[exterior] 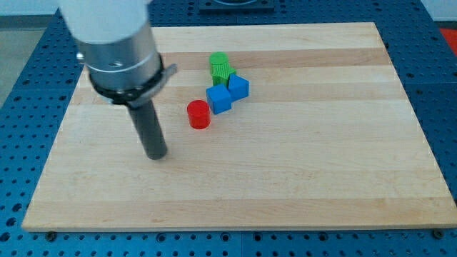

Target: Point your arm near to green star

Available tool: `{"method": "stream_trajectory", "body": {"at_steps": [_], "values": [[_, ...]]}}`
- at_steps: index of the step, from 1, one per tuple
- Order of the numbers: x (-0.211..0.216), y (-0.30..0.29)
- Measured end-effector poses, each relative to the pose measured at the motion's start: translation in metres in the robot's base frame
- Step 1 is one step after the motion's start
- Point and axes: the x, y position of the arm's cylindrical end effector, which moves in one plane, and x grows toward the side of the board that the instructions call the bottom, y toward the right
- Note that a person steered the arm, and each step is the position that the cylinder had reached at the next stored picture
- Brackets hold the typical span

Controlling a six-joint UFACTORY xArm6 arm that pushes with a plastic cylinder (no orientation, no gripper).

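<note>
The green block (221, 68) sits near the top middle of the wooden board (321, 143); its star shape is hard to make out. Two blue blocks touch it just below: one (238, 87) to the right and one (220, 98) lower left. A red cylinder (199, 114) stands just left of the lower blue block. My tip (156, 155) rests on the board at the view's left, below and left of the red cylinder, well apart from the green block.
The arm's wide grey body (118, 43) fills the top left and hides part of the board there. A blue perforated table (28, 107) surrounds the board on all sides.
</note>
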Motion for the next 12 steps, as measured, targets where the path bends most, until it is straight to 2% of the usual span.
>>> {"method": "stream_trajectory", "body": {"at_steps": [1, 3, 5, 6, 8, 9, 12], "values": [[-0.015, -0.016], [-0.018, -0.047], [-0.089, -0.045], [-0.113, -0.024], [-0.122, 0.029], [-0.145, 0.049], [-0.145, 0.063]]}}
